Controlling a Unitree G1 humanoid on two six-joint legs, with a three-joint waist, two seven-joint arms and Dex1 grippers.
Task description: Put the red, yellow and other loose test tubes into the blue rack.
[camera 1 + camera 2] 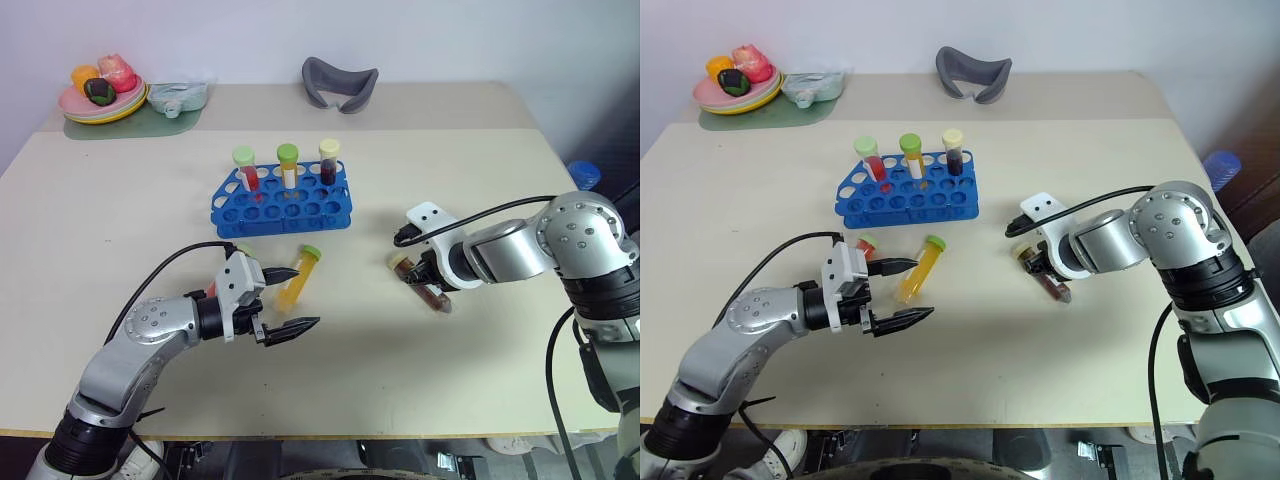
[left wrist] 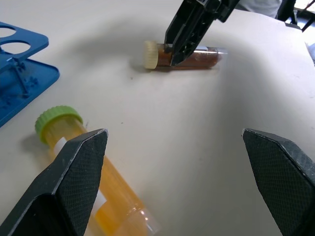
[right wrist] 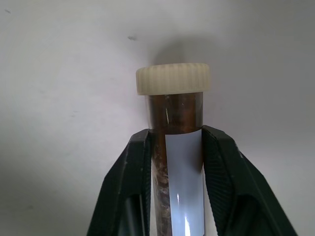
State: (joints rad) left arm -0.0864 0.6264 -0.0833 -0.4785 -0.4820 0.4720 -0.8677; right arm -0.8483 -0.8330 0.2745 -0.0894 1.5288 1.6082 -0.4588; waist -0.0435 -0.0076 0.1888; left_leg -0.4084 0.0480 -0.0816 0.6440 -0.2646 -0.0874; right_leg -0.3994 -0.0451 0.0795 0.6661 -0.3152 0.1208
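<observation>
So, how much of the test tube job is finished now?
Done: three capped tubes stand in the blue rack. In hand: the right claw is shut on the brown tube, lying on the table. Left: that tube, the yellow tube beside the open left claw, and a red tube.

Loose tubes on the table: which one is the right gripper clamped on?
The brown tube with the cream cap, lying right of the blue rack. The right gripper pinches its body. The yellow, green-capped tube lies untouched by the open left gripper.
</observation>
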